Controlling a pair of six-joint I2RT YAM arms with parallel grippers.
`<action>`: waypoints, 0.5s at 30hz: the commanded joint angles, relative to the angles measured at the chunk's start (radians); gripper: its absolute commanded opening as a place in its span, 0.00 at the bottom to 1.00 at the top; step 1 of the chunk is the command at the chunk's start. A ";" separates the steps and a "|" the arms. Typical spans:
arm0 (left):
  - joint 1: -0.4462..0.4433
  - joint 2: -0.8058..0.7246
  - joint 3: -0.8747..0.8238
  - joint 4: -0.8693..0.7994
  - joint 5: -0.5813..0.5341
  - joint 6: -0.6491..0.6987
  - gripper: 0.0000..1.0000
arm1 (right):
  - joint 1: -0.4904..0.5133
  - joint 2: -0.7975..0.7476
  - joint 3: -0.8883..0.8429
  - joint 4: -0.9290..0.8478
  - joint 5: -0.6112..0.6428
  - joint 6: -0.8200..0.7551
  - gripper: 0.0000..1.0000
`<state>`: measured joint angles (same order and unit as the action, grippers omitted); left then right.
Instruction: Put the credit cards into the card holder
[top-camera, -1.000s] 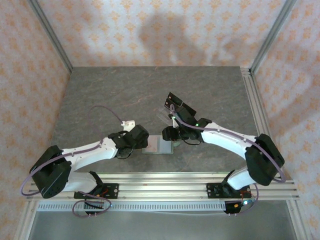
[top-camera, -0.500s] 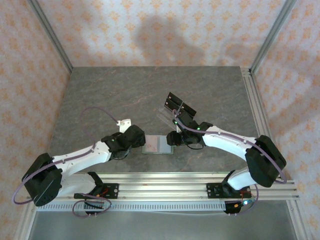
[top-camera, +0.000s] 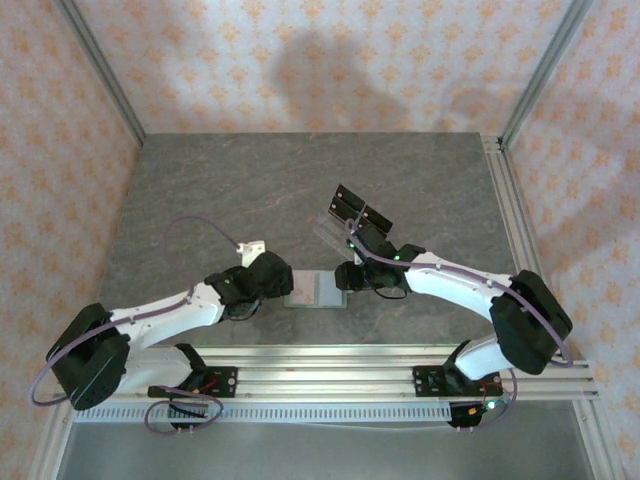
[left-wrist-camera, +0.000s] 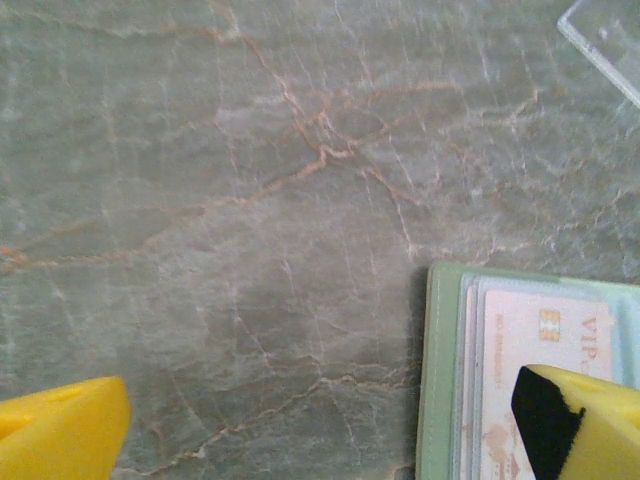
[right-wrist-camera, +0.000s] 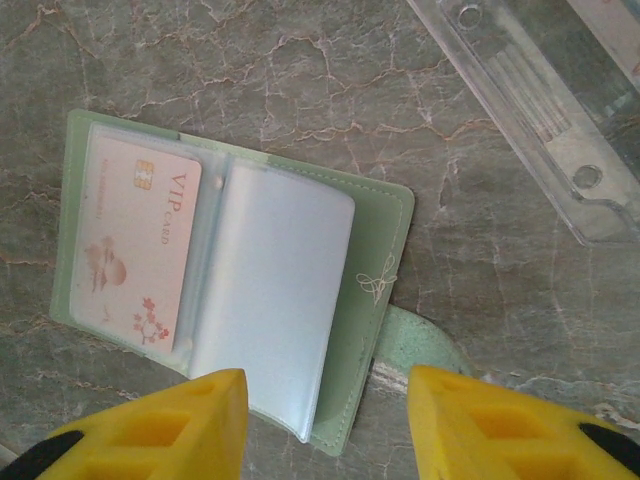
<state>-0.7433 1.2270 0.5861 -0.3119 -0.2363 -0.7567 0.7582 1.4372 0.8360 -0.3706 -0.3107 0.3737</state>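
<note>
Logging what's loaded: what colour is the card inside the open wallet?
The card is pale pink with a gold chip; clearest in the right wrist view.

The wallet (right-wrist-camera: 375, 235) is laid open and flat, sage-green with clear sleeves inside, its snap tab (right-wrist-camera: 415, 345) stuck out at one edge. A pale pink card (right-wrist-camera: 135, 250) marked VIP is tucked in one sleeve. Black cards (top-camera: 348, 201) are seen farther back, apart from it.

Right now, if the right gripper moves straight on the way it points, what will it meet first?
Most likely the open card holder: the right gripper points down at its edge, fingers either side of the clear sleeve and snap tab. Depth is hard to judge.
</note>
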 joint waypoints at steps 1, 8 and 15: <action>0.009 0.036 0.009 0.048 0.049 0.026 1.00 | -0.003 0.019 0.006 -0.005 0.008 0.000 0.44; 0.009 0.117 0.042 0.122 0.121 0.055 1.00 | -0.003 0.069 -0.002 0.022 0.008 0.004 0.41; 0.009 0.170 0.050 0.208 0.178 0.059 1.00 | -0.003 0.115 -0.023 0.051 0.029 0.002 0.31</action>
<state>-0.7433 1.3842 0.6140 -0.1677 -0.0891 -0.7170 0.7582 1.5360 0.8330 -0.3454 -0.3099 0.3737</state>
